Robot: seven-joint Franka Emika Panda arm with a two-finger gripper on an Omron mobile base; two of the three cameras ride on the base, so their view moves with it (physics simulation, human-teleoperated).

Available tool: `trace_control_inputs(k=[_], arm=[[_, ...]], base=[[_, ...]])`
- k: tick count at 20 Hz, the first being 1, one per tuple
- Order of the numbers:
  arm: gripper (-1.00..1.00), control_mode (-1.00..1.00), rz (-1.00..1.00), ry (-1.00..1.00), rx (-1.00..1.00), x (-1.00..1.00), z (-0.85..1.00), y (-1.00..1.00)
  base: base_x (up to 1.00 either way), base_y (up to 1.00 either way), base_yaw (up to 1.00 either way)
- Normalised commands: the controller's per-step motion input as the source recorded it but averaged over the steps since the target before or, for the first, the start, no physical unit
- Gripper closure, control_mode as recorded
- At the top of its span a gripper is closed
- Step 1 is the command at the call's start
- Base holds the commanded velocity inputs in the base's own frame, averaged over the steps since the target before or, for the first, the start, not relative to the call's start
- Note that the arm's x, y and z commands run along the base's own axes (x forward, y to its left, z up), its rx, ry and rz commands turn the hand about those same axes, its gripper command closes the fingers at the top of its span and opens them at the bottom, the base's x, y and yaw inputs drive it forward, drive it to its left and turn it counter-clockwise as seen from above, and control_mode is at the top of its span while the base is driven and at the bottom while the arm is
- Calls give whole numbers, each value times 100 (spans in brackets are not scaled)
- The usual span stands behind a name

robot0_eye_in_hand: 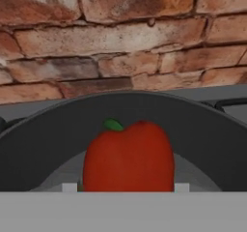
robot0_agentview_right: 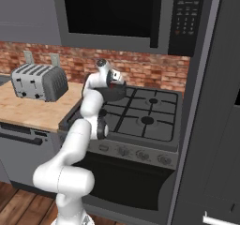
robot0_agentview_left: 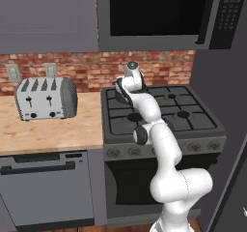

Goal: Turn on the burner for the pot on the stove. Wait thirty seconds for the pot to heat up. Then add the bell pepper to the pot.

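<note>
The stove fills the centre of the left base view and runs to the right of centre in the right base view, with the brick wall behind it. At its back left corner the pot sits on the grates, mostly hidden behind the arm's wrist.

In the hand view the pot's dark wall curves across the middle of the frame. The bell pepper is low and centred, directly ahead of the gripper, upright with its green stem at top. It lies inside the rim's outline, though I cannot tell whether it rests on the floor.

The jaws stand fairly wide, level with the pepper's flanks; whether they grip it or have let go I cannot tell.
</note>
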Motion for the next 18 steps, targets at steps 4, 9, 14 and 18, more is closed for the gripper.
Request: trace_control_inputs(k=[4, 9, 14, 18], arm=[[-100, -100, 0, -7, 1, 0, 0, -5], [-100, -100, 1, -14, 0, -8, 0, 0], [-100, -100, 3, -22, -1, -24, 24, 0], [-100, -100, 7, -32, -1, -27, 36, 0]], base=[[0, 0, 0], [0, 0, 0], [0, 0, 0], [0, 0, 0]])
